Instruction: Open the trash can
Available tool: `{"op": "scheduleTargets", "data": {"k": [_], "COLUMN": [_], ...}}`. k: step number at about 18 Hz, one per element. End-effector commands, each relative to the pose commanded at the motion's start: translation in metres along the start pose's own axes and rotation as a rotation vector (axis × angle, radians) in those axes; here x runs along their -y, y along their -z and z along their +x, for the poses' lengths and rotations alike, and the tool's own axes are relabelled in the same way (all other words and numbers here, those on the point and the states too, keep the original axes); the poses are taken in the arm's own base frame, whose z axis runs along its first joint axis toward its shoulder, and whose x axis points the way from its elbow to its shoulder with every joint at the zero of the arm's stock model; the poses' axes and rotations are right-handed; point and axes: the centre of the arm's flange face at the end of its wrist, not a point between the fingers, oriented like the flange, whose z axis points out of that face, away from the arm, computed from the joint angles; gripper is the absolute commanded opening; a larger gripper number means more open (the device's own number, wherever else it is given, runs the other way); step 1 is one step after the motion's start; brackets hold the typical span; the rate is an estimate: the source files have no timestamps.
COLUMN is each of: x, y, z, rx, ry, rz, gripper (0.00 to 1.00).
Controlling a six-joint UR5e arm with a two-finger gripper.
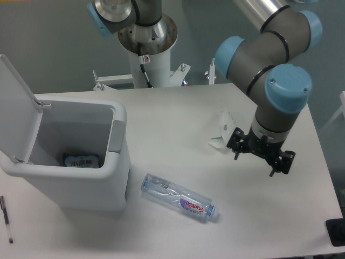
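The large boxy white plastic trash can (81, 162) sits at the left of the white bench (178, 108), its flat lid (15, 102) standing upright at the left so the inside shows, with a small packet (81, 161) at the bottom. By that, the opening looks done. The gripper (261, 155) hangs well apart at the right, fingers spread and empty, beside a crumpled white paper (222, 129). A clear plastic bottle (179, 198) lies between them.
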Motion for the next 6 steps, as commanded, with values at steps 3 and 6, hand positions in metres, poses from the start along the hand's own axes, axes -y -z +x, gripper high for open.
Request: {"op": "scheduleTargets", "data": {"k": [3, 6], "x": [-0.0006, -0.0025], "y": [-0.0023, -0.0059], "z": [0.0027, 0.0067], "rx": [-0.005, -0.013], "ry": [-0.003, -0.003], "rz": [-0.009, -0.019], "gripper": [1.00, 1.00]}}
